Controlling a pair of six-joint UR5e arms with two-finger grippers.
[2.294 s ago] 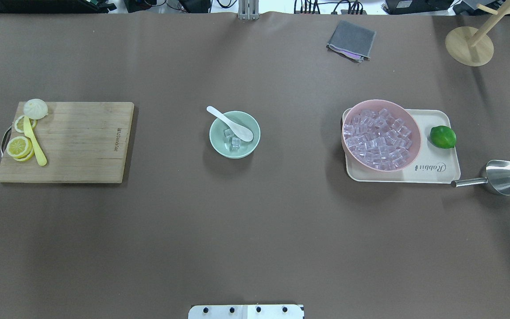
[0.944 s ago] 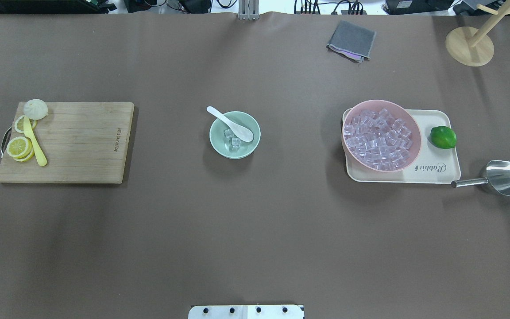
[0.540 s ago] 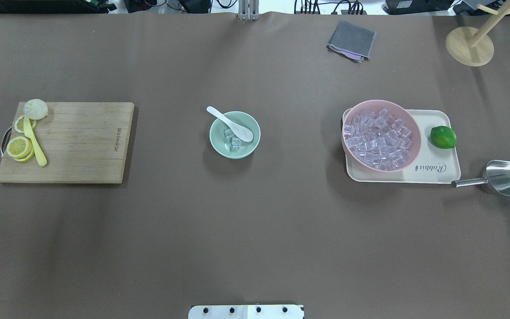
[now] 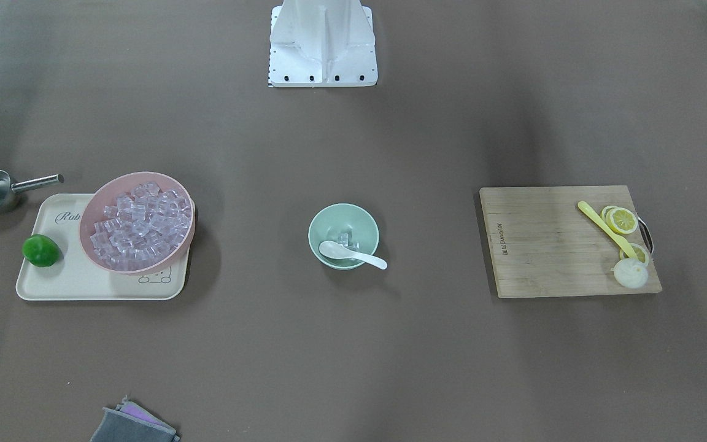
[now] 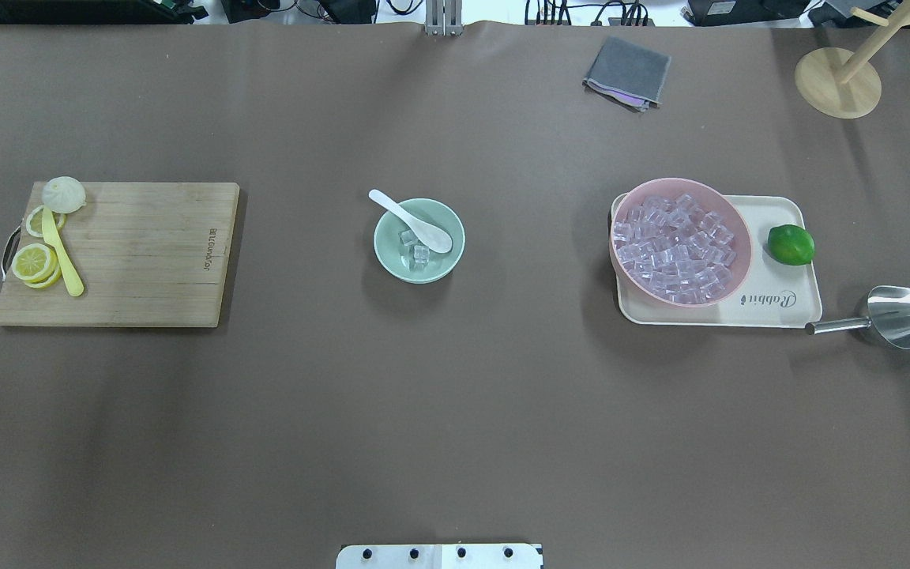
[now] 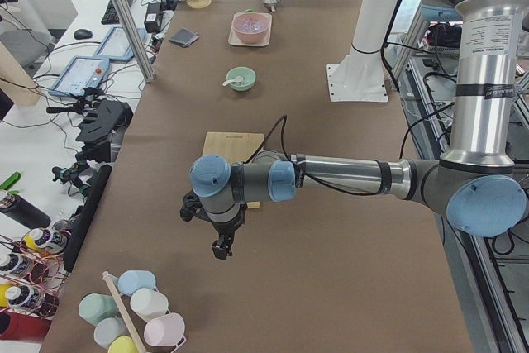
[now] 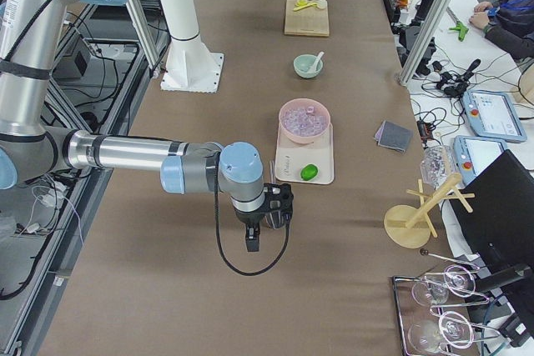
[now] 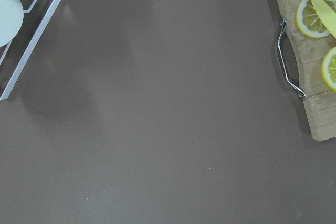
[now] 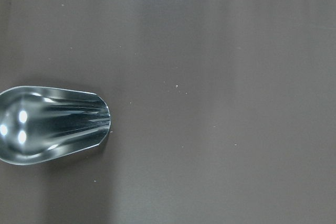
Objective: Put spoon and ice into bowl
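Observation:
The mint-green bowl (image 5: pixel 392 257) stands mid-table, also in the front-facing view (image 4: pixel 323 222). The white spoon (image 5: pixel 411 220) rests in it, scoop inside, handle over the rim; it also shows in the front-facing view (image 4: pixel 353 255). A few ice cubes (image 5: pixel 415 249) lie in the bowl. More ice fills the pink bowl (image 5: pixel 680 241). My left gripper (image 6: pixel 221 247) hangs over bare table beyond the cutting board, far from the bowl. My right gripper (image 7: pixel 253 239) hangs beyond the tray. I cannot tell if either is open or shut.
A wooden cutting board (image 5: pixel 147 253) holds lemon slices and a yellow knife (image 5: pixel 60 253). A cream tray (image 5: pixel 779 304) holds the pink bowl and a lime (image 5: pixel 790 244). A metal scoop (image 5: pixel 893 316) lies beside it, also in the right wrist view (image 9: pixel 52 124). A grey cloth (image 5: pixel 627 71) lies far back.

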